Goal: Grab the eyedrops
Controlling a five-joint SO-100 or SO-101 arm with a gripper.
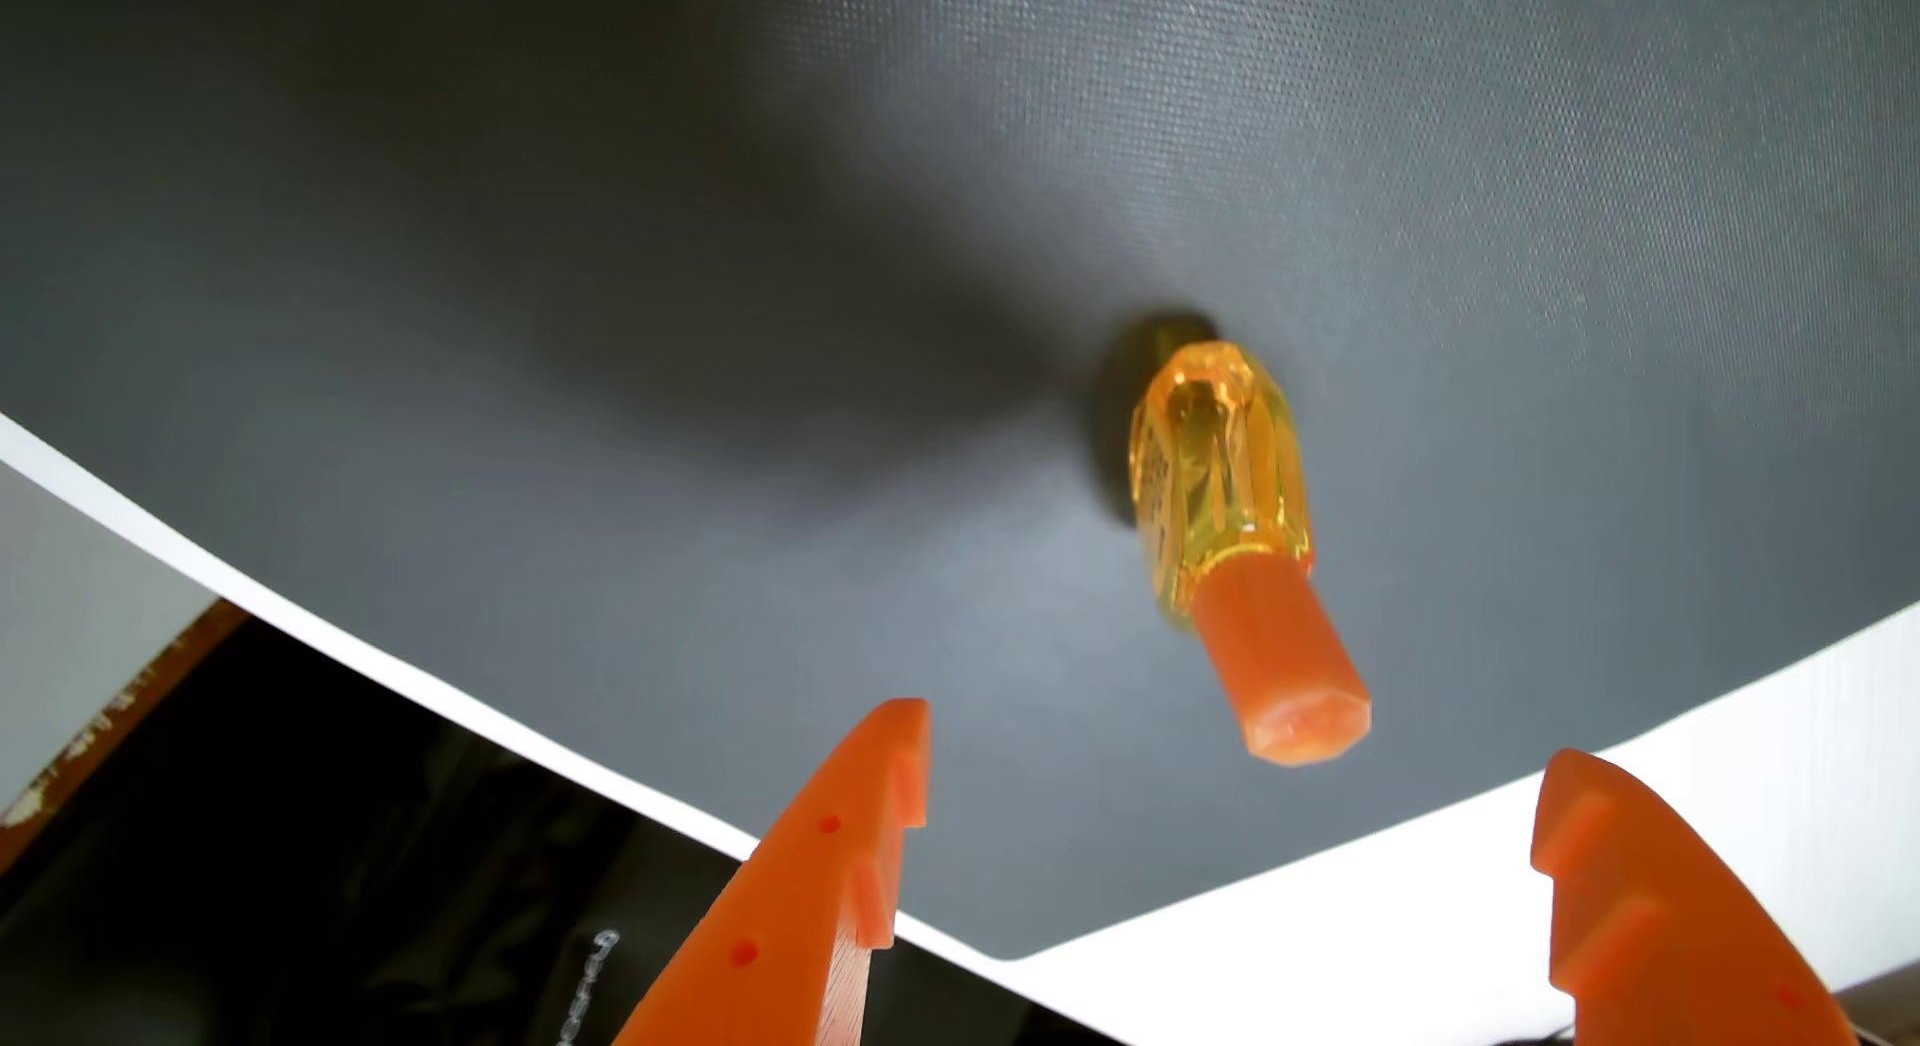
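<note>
You have only lined up so far: your gripper (1231, 755) hangs with its orange jaws spread wide and empty, while the eyedrops (1231, 516) stand upright on the grey mat (623, 381) just ahead between them, not yet grasped.

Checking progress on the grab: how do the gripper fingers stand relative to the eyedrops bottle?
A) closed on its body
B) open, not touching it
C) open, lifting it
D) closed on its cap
B: the gripper has both orange fingers spread apart, short of the eyedrops bottle standing on the grey mat.
</note>
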